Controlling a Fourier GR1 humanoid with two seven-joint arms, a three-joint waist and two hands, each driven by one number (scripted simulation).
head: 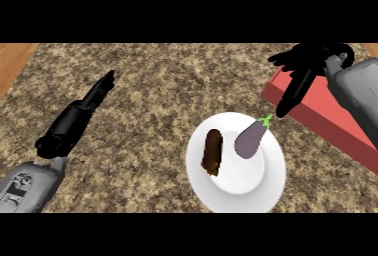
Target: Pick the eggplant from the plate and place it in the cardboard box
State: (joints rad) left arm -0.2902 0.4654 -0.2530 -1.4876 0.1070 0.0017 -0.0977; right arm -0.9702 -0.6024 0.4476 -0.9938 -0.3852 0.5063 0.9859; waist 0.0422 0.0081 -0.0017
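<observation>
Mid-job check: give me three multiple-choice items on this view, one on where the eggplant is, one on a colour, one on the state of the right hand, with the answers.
1. Where does the purple eggplant with the green stem lie?
A. on the round white plate
B. inside the box
C. on the bare speckled counter

2. What colour is the box-like thing at the right edge?
A. blue
B. red
C. green

3. What is the black right hand doing?
A. curled round the eggplant
B. resting flat on the plate
C. holding nothing, fingers pointing down toward the eggplant's stem

Answers:
1 A, it rests on the plate beside a brown oblong item.
2 B, its visible surface is red.
3 C, the fingertips end just above the stem.
</observation>
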